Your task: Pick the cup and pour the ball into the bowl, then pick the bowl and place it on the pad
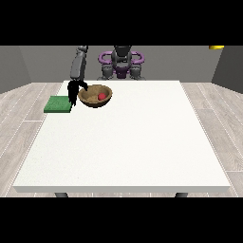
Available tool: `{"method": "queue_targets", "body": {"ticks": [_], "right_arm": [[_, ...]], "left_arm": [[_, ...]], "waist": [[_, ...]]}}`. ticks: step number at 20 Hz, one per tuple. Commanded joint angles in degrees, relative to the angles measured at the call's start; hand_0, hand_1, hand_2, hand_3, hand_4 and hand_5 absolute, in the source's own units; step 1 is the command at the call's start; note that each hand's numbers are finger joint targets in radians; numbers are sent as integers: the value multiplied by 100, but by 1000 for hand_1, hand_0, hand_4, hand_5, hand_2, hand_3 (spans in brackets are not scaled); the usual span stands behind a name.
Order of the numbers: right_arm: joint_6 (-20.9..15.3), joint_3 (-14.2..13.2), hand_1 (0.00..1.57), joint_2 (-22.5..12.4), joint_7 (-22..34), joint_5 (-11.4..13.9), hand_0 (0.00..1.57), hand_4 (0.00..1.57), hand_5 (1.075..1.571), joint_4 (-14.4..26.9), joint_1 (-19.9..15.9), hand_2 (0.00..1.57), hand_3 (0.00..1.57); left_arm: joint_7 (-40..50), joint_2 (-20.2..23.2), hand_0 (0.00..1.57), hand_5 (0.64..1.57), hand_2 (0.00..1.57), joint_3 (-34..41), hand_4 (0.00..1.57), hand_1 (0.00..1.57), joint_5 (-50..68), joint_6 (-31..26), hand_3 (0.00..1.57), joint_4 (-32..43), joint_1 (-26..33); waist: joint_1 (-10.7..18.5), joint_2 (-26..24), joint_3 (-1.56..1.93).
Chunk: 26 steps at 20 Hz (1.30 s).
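On the large white counter (123, 142) a flat green square pad (58, 104) lies near the far edge at the view's left, and just beside it, toward the middle, is a round brown wooden bowl (95, 96) that seems tilted a little. A small red ball (101, 96) lies inside the bowl. Only part of the yellow cup is visible, at the view's top right edge. Nothing stands between the bowl and the pad except the black hand at the view's left (74, 91), which hangs down from a grey arm (79, 62). This hand is at the bowl's rim on the pad side; its fingers seem to touch or hook the rim, but how far they are open I cannot tell
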Motion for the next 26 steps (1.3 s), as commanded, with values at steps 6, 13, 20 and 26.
{"method": "queue_targets", "body": {"ticks": [6,13,20,26], "right_arm": [[-401,70,0,249,51,63,0,444,1547,286,-314,0,0],[-1162,-7,0,202,583,146,0,615,1568,536,-443,0,0],[-1768,83,1571,-319,398,685,1571,903,1495,607,284,1571,1566],[-2299,327,1571,-576,1000,892,1571,1001,1546,-26,195,1571,1242]], "left_arm": [[-25,196,0,1536,0,76,1024,0,221,-168,0,-116,66],[-70,434,0,1540,0,255,1023,0,353,-247,0,-13,229],[72,509,0,1523,0,347,1071,0,611,-308,0,-144,7],[-8,502,0,1531,0,347,1170,0,590,-282,0,-14,-23]], "waist": [[162,260,112],[40,197,109],[253,694,100],[178,485,83]]}}
